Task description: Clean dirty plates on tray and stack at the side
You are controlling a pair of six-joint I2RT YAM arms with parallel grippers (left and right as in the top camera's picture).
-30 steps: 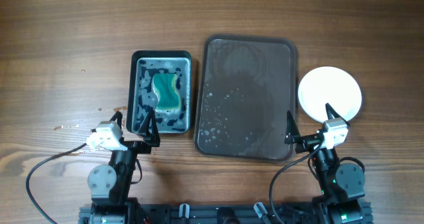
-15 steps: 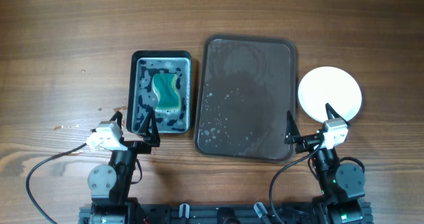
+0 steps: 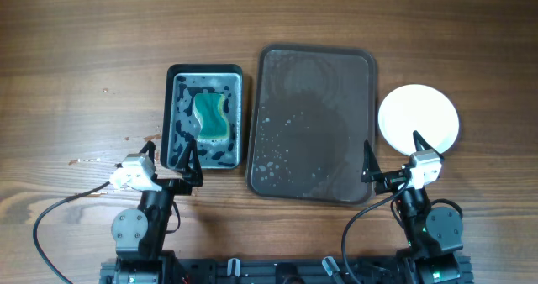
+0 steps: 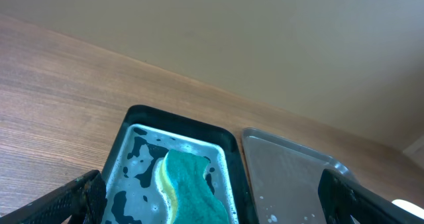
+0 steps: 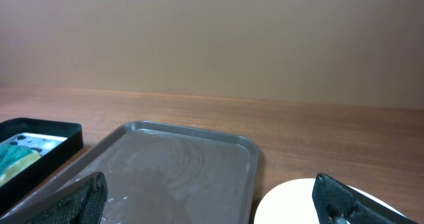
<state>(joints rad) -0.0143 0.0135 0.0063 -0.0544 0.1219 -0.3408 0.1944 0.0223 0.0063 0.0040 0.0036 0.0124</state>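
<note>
Left gripper (image 3: pixel 172 158): jaws apart, empty, parked at the near end of the basin (image 3: pixel 166 116). Right gripper (image 3: pixel 392 154): jaws apart, empty, between the near-right corner of the tray (image 3: pixel 315 82) and the plates (image 3: pixel 419 118).

Nothing moves over the last second; both arms are static and every object stays put. Tray holds only water droplets. Plates sit plain white on the table, right of the tray and off it. Reads as task done, arms parked.

Overhead shows one white disc, so the stack count can't be told. Right wrist catches only the plates' edge. Left wrist shows the sponge (image 4: pixel 189 187) lying wet in the basin.
</note>
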